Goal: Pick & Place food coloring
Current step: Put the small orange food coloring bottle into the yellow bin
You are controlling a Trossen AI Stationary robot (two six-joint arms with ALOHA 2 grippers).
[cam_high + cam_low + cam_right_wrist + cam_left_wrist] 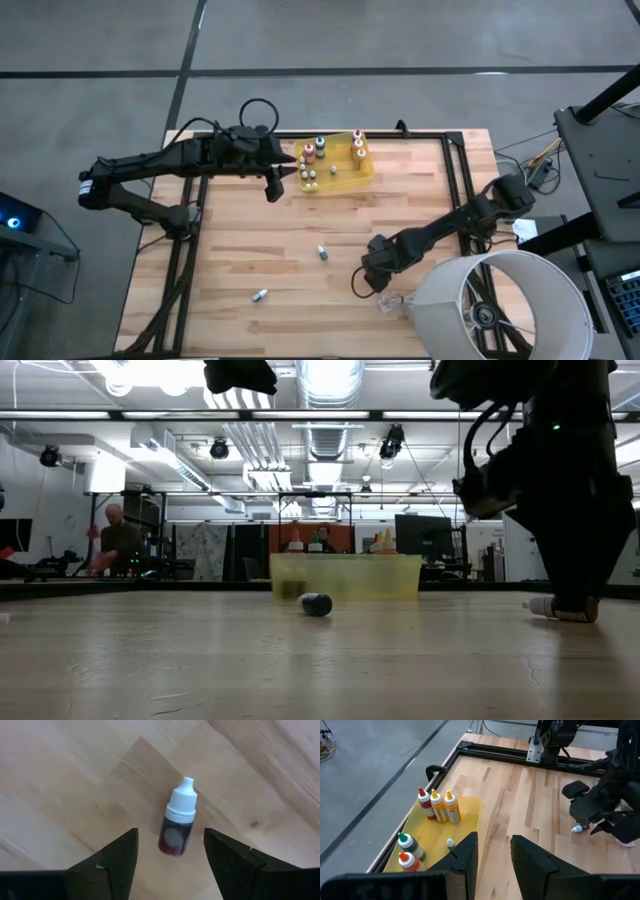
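A food coloring bottle [176, 827] with a white cap and a dark red body lies on its side on the table. My right gripper [170, 855] is open, and its fingers stand on either side of the bottle's base end without touching it. This gripper is at the table's near right [366, 283]. The bottle also shows in the low view [545, 606]. My left gripper [492, 855] is open and empty above the near left edge of the translucent yellow tray [350, 180]. Several bottles [437, 806] stand upright in the tray. Two more bottles [323, 252] [260, 295] lie on the table.
A clear crumpled plastic scrap [393, 300] lies just right of my right gripper. A large white lampshade [500, 305] stands at the near right corner. A black frame [460, 180] runs along the table's edges. People sit in the room behind [115, 545].
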